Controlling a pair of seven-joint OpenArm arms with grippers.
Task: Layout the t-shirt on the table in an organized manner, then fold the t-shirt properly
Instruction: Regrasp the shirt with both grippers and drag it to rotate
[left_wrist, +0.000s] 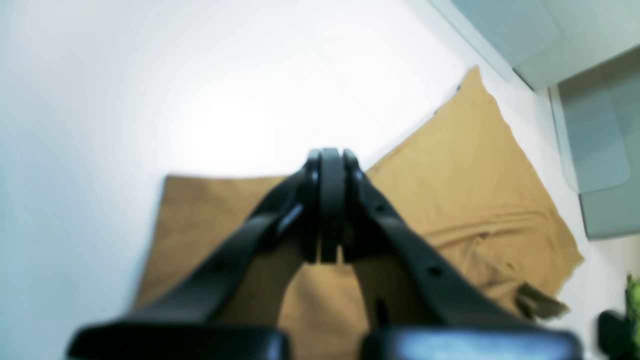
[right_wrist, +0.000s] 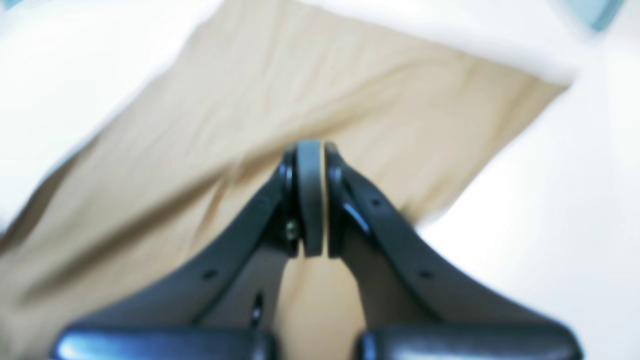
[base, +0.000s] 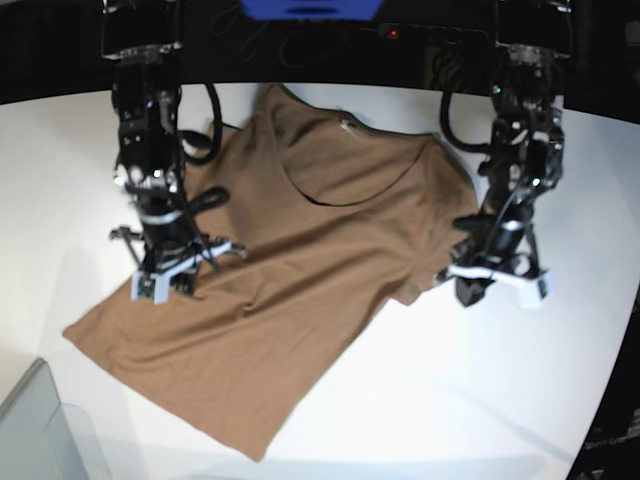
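The brown t-shirt (base: 300, 270) lies spread and skewed on the white table (base: 460, 400), neck opening toward the far edge, hem corner toward the near left. My right gripper (base: 180, 272) hangs over the shirt's lower left side, near the hem. In the right wrist view this gripper (right_wrist: 310, 147) is shut above blurred, flat cloth (right_wrist: 200, 150), with nothing seen between the pads. My left gripper (base: 470, 293) stands just off the shirt's right sleeve. In the left wrist view it (left_wrist: 329, 155) is shut and empty, above the shirt (left_wrist: 460, 190) near its edge.
A grey-translucent bin (base: 35, 430) sits at the table's near left corner and shows at the right of the left wrist view (left_wrist: 590, 130). A small green and black thing at the right edge of that view is part of my right gripper. Cables and dark arm bases line the far edge.
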